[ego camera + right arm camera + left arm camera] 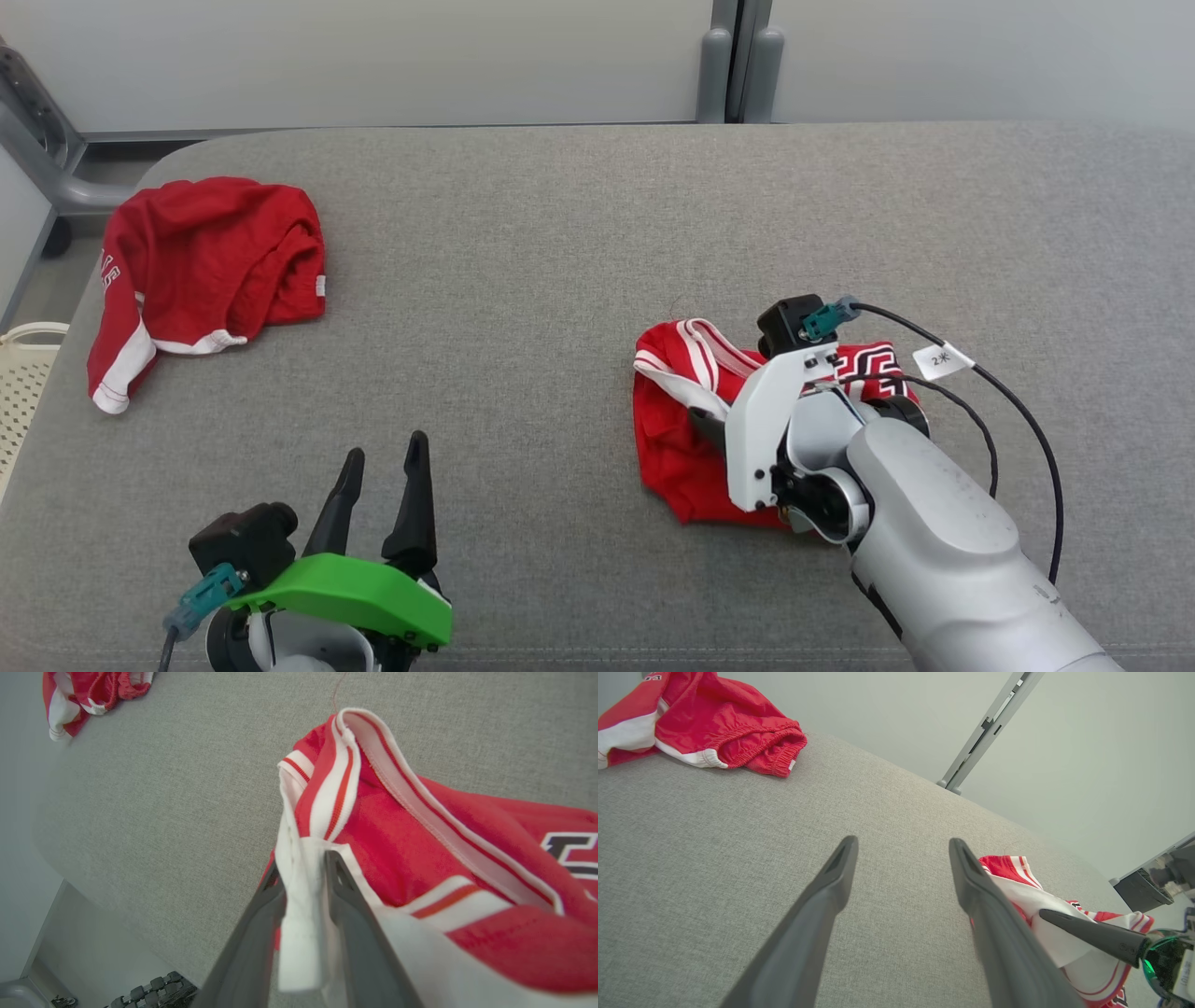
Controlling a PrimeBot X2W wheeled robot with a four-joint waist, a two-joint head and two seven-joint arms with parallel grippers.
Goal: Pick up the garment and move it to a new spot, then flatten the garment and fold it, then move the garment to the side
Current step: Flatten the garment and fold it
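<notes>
Fabric surface [560, 280] grey, pale wall [373, 56], left gripper [386, 446] spread, right gripper [303, 865] pinching garment [672, 448].

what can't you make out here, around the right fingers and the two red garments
- Right wrist view: whether the fingers of the right gripper clamp the jersey by its white trim or merely flank it.
- Head view: the jersey's lettering, covered by the wrist bracket; the right wrist view's edge cuts it off.
- Head view: print on the red shorts, folded over and too small.
</notes>
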